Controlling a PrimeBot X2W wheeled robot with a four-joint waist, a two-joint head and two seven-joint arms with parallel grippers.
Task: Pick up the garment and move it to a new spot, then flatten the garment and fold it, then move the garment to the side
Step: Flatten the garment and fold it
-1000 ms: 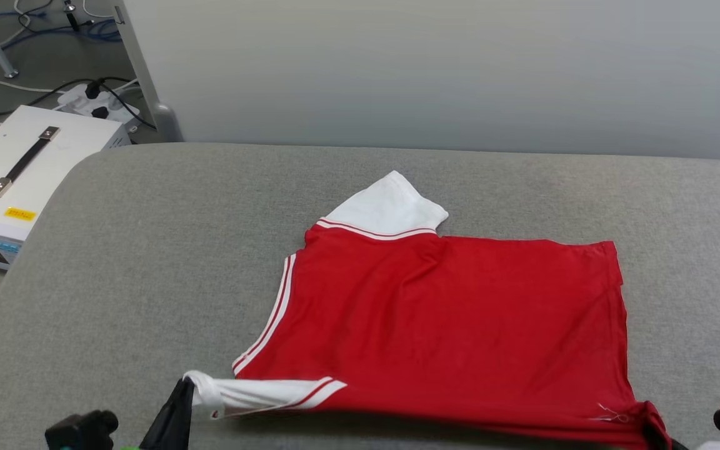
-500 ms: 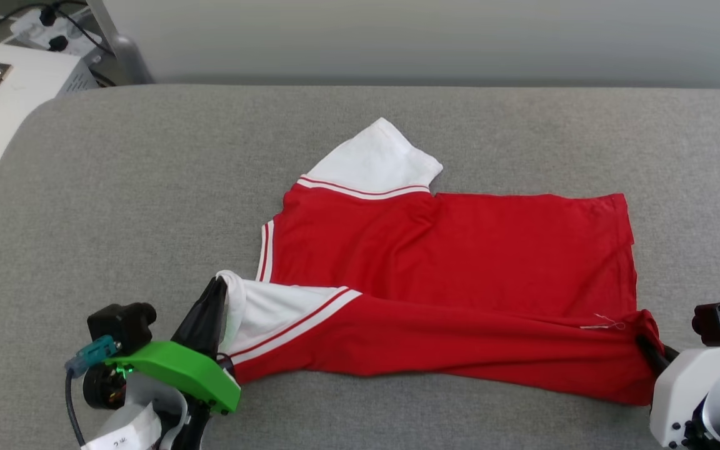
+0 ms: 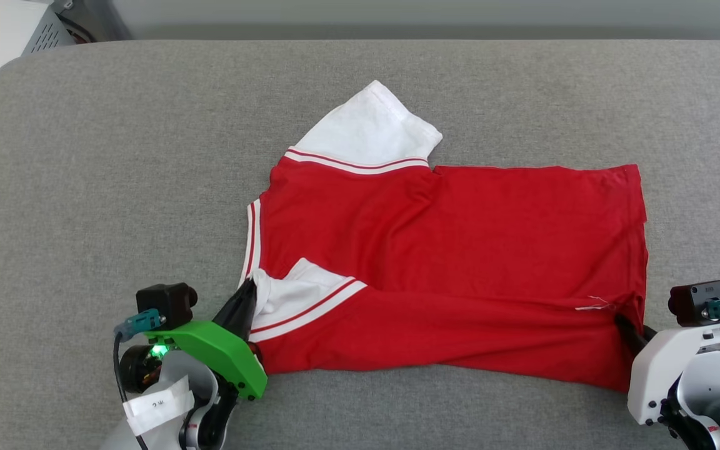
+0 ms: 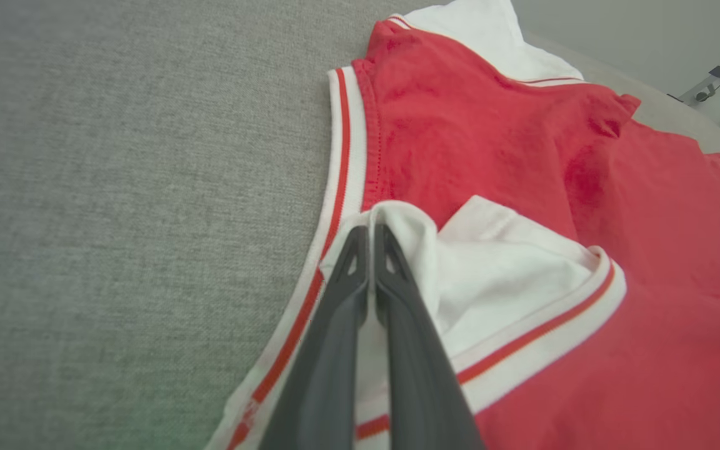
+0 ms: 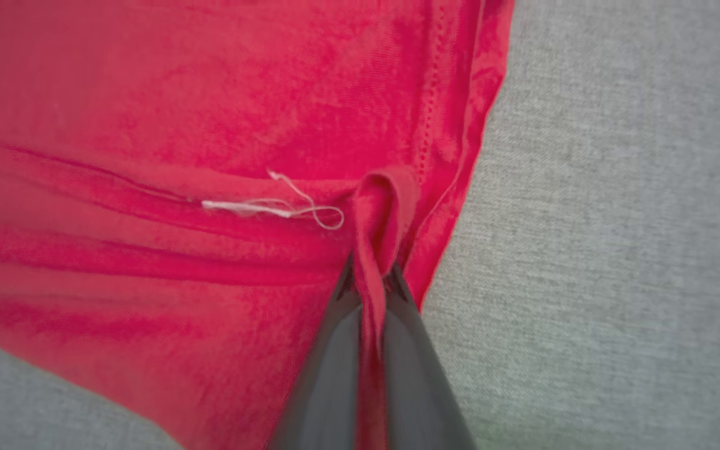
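Soft red garment [image 3: 460, 237] on grey woven surface [image 3: 116, 156], left jaws clamping sleeve [image 3: 285, 292], right jaws clamping hem [image 3: 638, 250]

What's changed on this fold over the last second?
The left tool and right tool, each shut on the garment, carried its near edge away from the robot over the red body; the near sleeve now overlaps it. The far sleeve stayed put; grips unchanged.

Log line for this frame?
step: folding; garment: near edge doubled over body; left gripper: shut on sleeve; right gripper: shut on hem corner
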